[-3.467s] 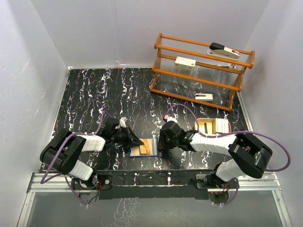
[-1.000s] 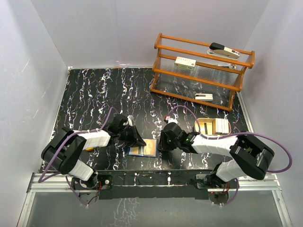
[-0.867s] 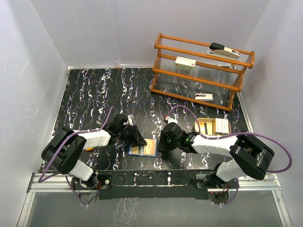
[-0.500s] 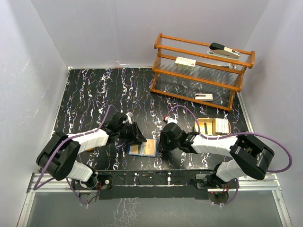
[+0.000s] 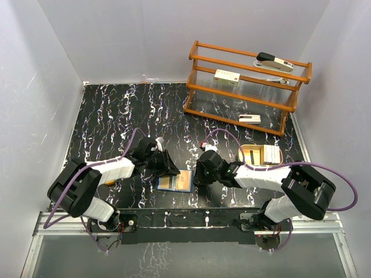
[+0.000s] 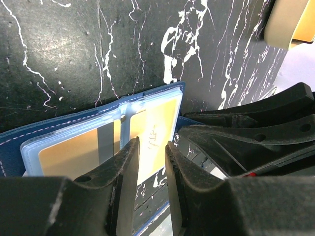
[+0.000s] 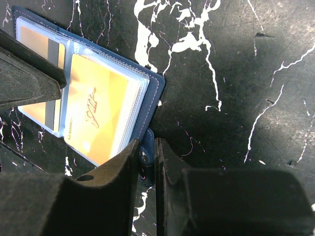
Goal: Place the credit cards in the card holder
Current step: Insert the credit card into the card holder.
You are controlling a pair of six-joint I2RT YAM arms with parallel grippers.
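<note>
Card (image 7: 98, 115) seating is best finished with the card holder (image 5: 175, 181) pinned at 3 o'clock by the right fingers (image 7: 170, 167), closed on its tab. Nothing is gripped by the narrowly parted left fingers (image 6: 123, 164).

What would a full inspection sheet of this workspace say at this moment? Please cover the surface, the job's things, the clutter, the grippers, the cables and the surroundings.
Surface: black table with white veins.
Job's things: card holder lies open near the front edge; credit cards sit in its clear sleeves.
Clutter: wooden rack at far right, holding white devices; beige tray beside the right arm.
Grippers: left gripper over the holder, jaws narrowly apart; right gripper at the holder's blue edge, jaws narrowly apart; whether either one grips cannot be told.
Cables: purple cables loop along both arms, clear of the holder.
Surroundings: pale walls on three sides; metal rail in front.
</note>
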